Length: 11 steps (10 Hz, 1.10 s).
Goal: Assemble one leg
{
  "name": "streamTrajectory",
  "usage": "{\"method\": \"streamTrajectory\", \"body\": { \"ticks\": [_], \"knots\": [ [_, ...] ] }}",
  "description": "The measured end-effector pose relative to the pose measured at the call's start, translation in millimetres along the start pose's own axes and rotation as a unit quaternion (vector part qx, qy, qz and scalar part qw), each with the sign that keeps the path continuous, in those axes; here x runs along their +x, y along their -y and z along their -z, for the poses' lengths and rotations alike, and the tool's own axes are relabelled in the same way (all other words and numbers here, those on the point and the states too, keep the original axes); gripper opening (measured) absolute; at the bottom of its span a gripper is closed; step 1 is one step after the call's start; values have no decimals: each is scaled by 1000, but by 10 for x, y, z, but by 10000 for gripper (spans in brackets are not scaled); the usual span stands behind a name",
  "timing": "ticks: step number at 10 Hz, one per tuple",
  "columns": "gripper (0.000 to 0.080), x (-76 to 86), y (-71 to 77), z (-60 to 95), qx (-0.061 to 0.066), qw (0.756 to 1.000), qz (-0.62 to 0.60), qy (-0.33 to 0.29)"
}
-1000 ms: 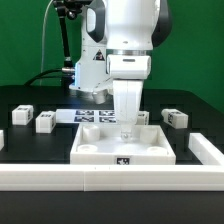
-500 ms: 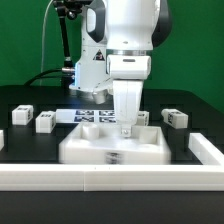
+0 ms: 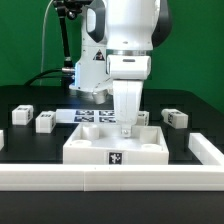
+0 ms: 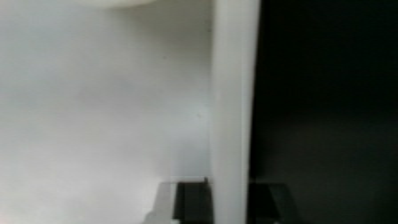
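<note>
**Four legs lie loose while the arm attends to the tray**

Two of them lie at the exterior view's left. The first leg [image 3: 22, 114] is farthest out and the second leg [image 3: 46, 121] is just beside it. Both rest flat on the black table [image 3: 30, 142], apart from everything else, with their tags showing where a camera can read them.

Further along, the marker board [image 3: 98, 116] lies behind the tray [image 3: 90, 152]. The tray sits square in the middle, close behind the long white rail [image 3: 60, 178] at the front. I judge it is not meant to stay there.

The fingers [image 3: 127, 128] reach straight down onto the tray's far rim, just right of its middle. In the wrist view a pale wall [image 4: 233, 100] runs between two dark shapes, which suggests the fingers straddle the rim. Whether they pinch it or merely stand around it I cannot tell. They carry no leg.

To the right, the third leg [image 3: 144, 117] peeks out behind the tray's far corner, and the fourth leg [image 3: 175, 117] lies well clear of it. A white block [image 3: 205, 149] ends the row.

No leg is mounted yet, so the task looks to be at its start.
</note>
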State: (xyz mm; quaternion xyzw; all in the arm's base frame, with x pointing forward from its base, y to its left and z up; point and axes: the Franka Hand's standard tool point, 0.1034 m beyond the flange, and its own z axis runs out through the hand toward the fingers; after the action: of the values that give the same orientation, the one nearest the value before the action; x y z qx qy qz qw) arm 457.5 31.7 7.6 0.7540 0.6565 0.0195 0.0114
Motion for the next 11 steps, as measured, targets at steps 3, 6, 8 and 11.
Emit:
{"method": "streamTrajectory", "body": {
  "ticks": [3,6,8,11],
  "knots": [
    [60,58,-6,3,22,998,56,17],
    [60,275,-70,-5,28,996,85,20],
    [60,405,-139,-10,23,996,82,16],
    [60,525,-237,-13,18,997,72,11]
  ]
}}
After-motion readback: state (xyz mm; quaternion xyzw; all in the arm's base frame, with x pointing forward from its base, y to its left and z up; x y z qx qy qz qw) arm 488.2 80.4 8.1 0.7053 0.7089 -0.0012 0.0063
